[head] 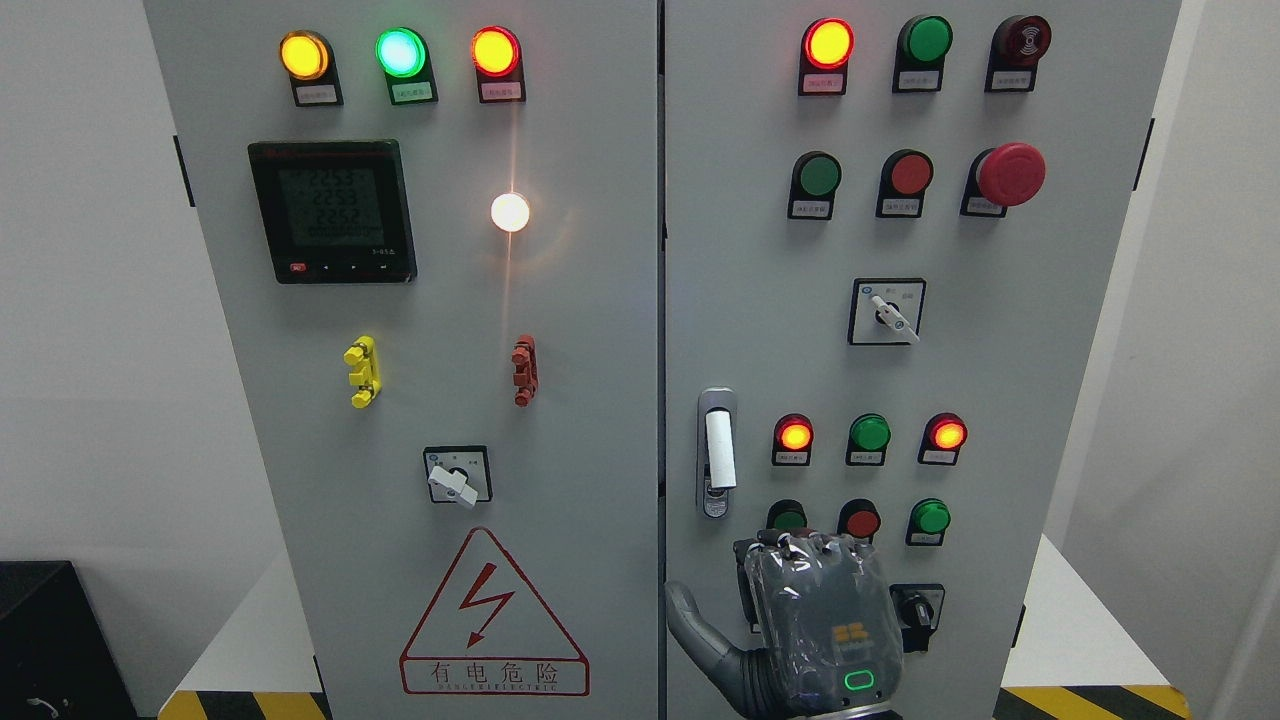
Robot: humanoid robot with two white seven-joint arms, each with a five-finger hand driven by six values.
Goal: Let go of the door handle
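The door handle [719,449] is a white upright lever in a grey plate with a keyhole at its foot, near the left edge of the right cabinet door [1050,400]. My right hand [810,560] comes up from the bottom edge and sits just below and to the right of the handle, not touching it. Its back faces me under a clear cover. The thumb [690,620] is spread out to the left and the fingers [800,548] are curled into the palm, holding nothing. No left arm shows.
Round buttons [861,520] and lit lamps [795,436] crowd the panel around the hand, and a black rotary switch [917,610] sits at its right. The left door [400,400] carries a meter [332,210], a selector [457,477] and a warning triangle [492,620]. Both doors look closed.
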